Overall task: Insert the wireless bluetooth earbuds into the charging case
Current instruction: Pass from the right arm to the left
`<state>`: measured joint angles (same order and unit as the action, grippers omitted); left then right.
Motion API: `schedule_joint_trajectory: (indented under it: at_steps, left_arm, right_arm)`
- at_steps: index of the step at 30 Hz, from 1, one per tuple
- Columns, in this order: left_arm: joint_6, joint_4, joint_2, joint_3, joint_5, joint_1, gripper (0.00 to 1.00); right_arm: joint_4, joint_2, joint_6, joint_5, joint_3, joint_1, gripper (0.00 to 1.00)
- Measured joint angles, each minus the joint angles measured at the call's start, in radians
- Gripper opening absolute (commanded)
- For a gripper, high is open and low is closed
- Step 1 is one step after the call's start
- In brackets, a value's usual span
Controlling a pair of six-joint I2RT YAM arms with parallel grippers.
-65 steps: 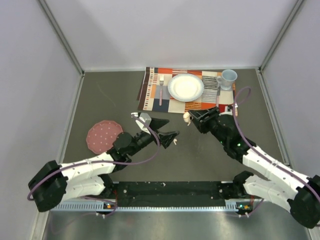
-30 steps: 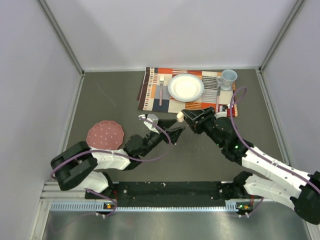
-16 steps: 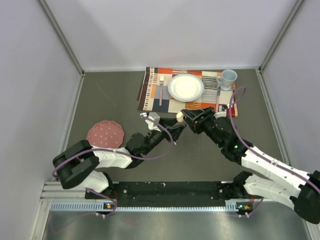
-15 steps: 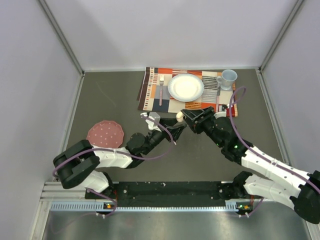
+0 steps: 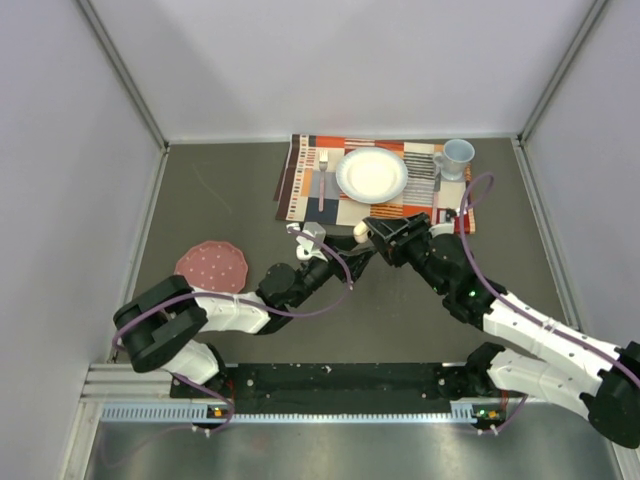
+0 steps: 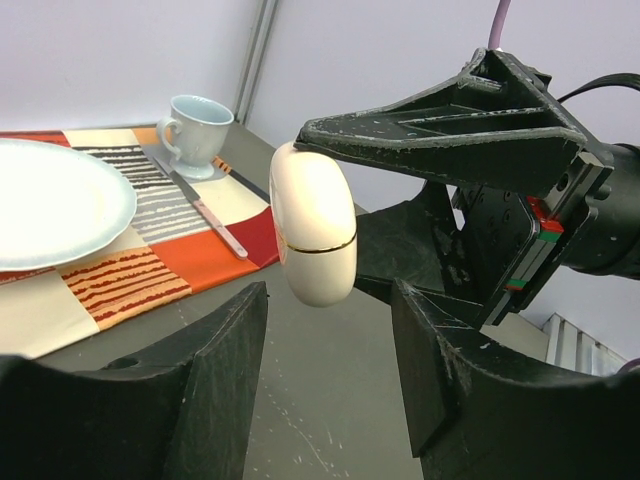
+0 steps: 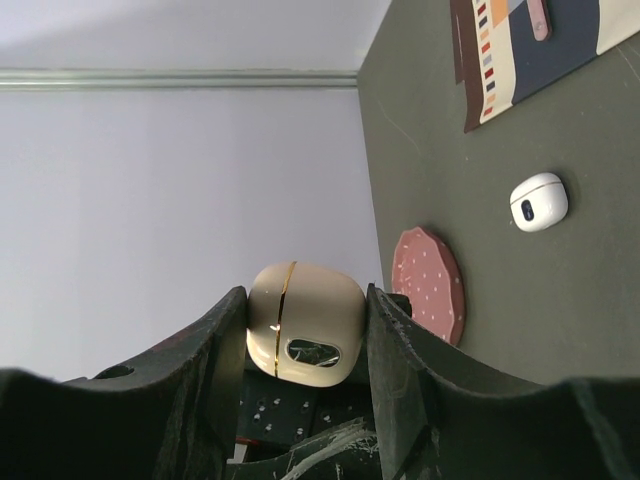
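Left arm has stretched forward and to the right over the last couple of seconds, so the left fingers (image 6: 200, 390) are now partly open right up by the case (image 6: 318, 225). From the left wrist camera it lines up with the gap between them, just ahead of the tips, and it isn't touching either one as far as I can see. It's up off the counter (image 5: 220, 200), just off the near edge of the placemat (image 5: 300, 200), and the right fingers (image 7: 180, 400) are clamped on it. It looks like light, hard, glossy plastic, so probably slippery. I'd grab the rounded end sticking out, past the gold seam, and squeeze gently. Can spot one earbud on the counter.
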<state>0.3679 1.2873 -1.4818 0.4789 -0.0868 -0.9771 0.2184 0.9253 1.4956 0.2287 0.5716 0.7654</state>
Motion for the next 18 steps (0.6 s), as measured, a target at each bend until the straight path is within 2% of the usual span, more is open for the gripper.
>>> schedule_joint_trajectory:
  at_steps: [18]
  left_arm:
    - [0.000,0.000,0.026,0.003,0.000,0.000,0.57]
  right_arm:
    - [-0.003,-0.014,0.001,0.018,0.000,0.000,0.01]
